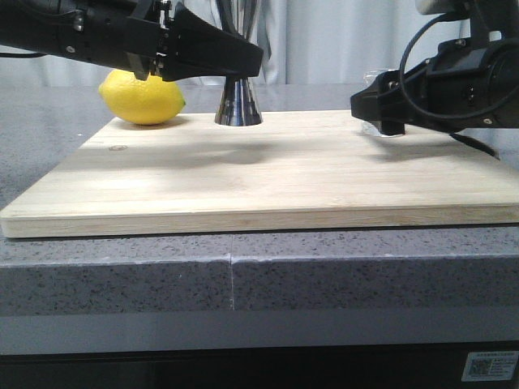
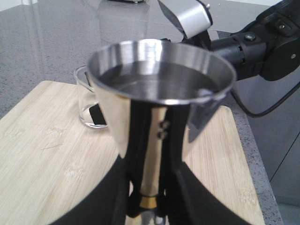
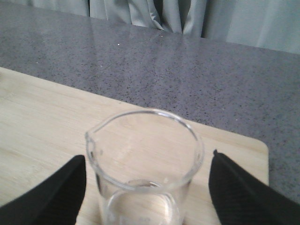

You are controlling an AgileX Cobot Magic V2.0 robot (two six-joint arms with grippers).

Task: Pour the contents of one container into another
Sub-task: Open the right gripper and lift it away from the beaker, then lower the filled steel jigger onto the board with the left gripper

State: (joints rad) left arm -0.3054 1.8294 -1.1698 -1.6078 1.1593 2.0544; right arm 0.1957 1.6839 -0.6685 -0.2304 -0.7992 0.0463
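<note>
The steel jigger (image 1: 238, 105) is held up above the wooden board (image 1: 268, 178). My left gripper (image 1: 239, 61) is shut on it. In the left wrist view the black fingers (image 2: 115, 197) press both sides of the jigger (image 2: 154, 93) just above its gold-banded waist (image 2: 149, 201), and its upper cup appears to hold clear liquid. The clear glass beaker (image 3: 145, 154) stands upright at the board's right rear and looks almost empty. My right gripper (image 3: 147, 183) is open, one finger on each side of the beaker with a gap to the glass. The beaker (image 2: 89, 105) also shows behind the jigger.
A yellow lemon (image 1: 142, 97) lies at the board's back left corner, under the left arm. The board rests on a grey speckled counter (image 1: 49, 121) whose front edge is near the camera. A pale curtain (image 3: 150, 14) hangs behind the counter.
</note>
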